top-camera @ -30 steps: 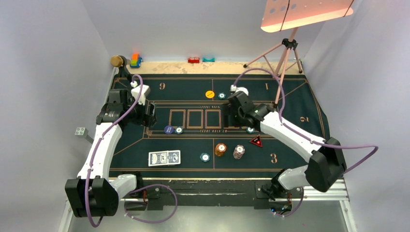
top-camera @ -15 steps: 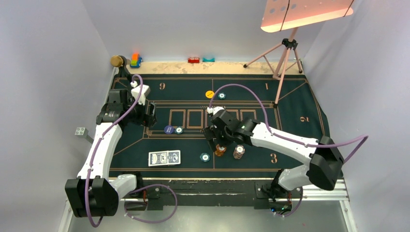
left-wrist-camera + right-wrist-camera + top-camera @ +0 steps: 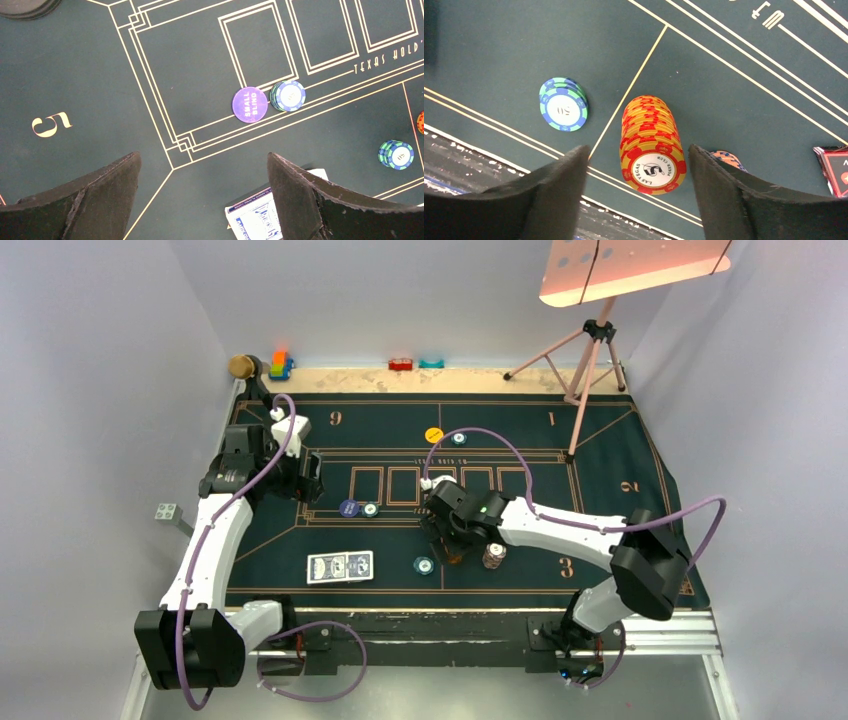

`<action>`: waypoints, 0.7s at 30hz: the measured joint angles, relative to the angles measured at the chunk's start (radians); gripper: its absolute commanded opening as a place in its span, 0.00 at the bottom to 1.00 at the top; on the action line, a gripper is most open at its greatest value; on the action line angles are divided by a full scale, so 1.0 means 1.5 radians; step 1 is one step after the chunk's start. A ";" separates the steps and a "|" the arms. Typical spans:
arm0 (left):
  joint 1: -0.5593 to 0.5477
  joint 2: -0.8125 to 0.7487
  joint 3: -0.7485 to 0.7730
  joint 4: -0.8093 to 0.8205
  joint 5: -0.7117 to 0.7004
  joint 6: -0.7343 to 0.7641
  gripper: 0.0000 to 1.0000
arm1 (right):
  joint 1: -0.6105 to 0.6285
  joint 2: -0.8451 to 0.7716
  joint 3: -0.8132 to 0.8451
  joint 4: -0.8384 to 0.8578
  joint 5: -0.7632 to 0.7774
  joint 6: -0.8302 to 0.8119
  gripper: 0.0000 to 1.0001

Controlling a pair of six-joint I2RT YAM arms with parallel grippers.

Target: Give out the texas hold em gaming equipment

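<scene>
Picking up chips to deal out looks like the step in hand. The right gripper is spread wide with the orange stack standing between its fingers, touching neither. A teal stack lies just outside one finger, a red marker beyond the other. Next it should sink lower and close squarely, or the tall stack may topple. The left gripper hangs released, holding nothing, cards just beside one finger
</scene>
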 measured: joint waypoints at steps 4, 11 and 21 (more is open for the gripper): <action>0.000 0.000 0.000 0.000 0.000 0.000 1.00 | 0.000 0.019 0.001 -0.001 0.011 0.003 0.53; 0.000 0.000 0.000 0.000 0.000 0.000 1.00 | 0.000 0.044 0.006 -0.009 0.021 0.007 0.37; 0.000 0.000 0.000 0.000 0.000 0.000 1.00 | 0.000 0.041 0.043 -0.055 0.033 0.006 0.36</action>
